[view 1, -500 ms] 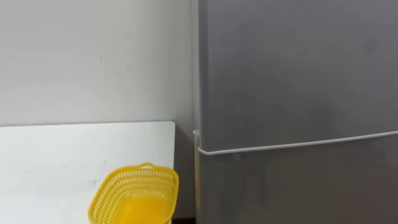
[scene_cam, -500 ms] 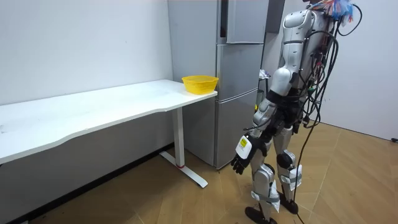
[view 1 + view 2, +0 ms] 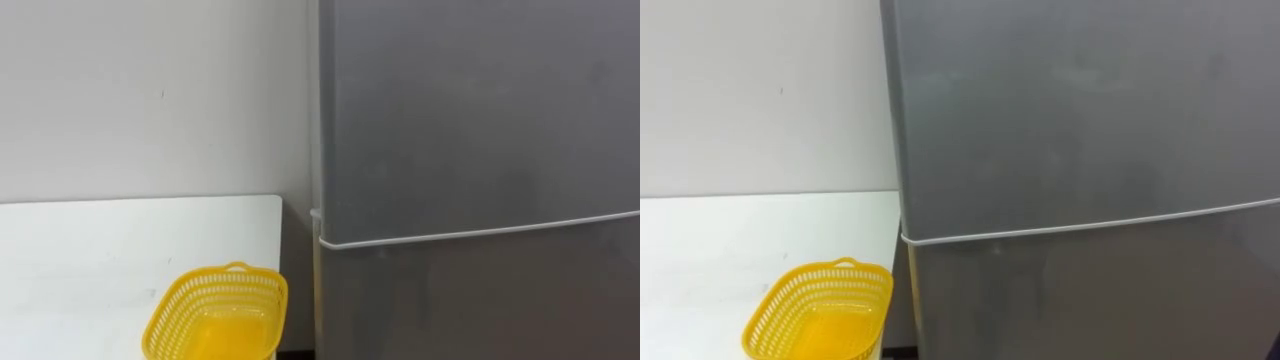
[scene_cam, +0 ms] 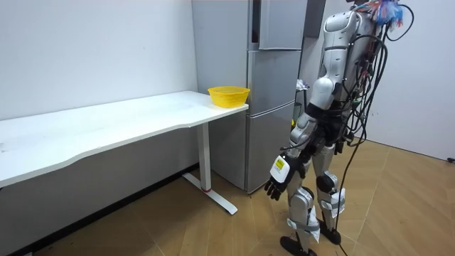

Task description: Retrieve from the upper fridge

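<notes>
Room view: robot faces the shut fridge [image 4: 266, 85], left hand [image 4: 276, 183] hanging slack and empty, yellow basket [image 4: 228, 94] likely waiting for the haul.

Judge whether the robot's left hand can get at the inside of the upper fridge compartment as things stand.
Probably not. The upper fridge door is shut over the compartment, and the left hand hangs low by the robot's leg, fingers relaxed and empty. The door would have to open first.
</notes>
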